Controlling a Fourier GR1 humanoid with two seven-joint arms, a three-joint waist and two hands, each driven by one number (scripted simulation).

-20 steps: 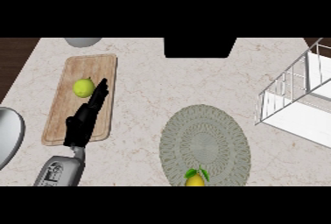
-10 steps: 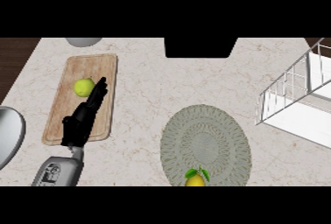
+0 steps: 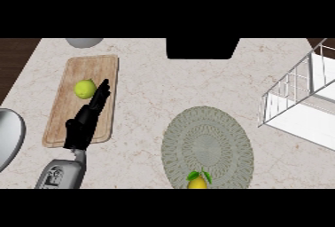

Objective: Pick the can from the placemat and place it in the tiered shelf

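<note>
Left hand [image 3: 88, 119]: fingers straight, over the cutting board [image 3: 72, 84], beside the lime [image 3: 84, 88].
Placemat [image 3: 208, 146]: carries the can.
Tiered shelf [image 3: 297, 97]: right on the bench [image 3: 163, 84].

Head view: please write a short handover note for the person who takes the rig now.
Left hand: open, fingers straight, lying over the wooden cutting board, fingertips beside a lime. It holds nothing.
Right hand: not in view.
Can: a yellow object with green leaves, at the near edge of the round placemat, partly cut off by the view's lower edge.
Tiered shelf: white wire frame at the right; no can is seen in it.
Done: nothing yet.
Left: grasp the can, carry it to the shelf, set it inside.
</note>
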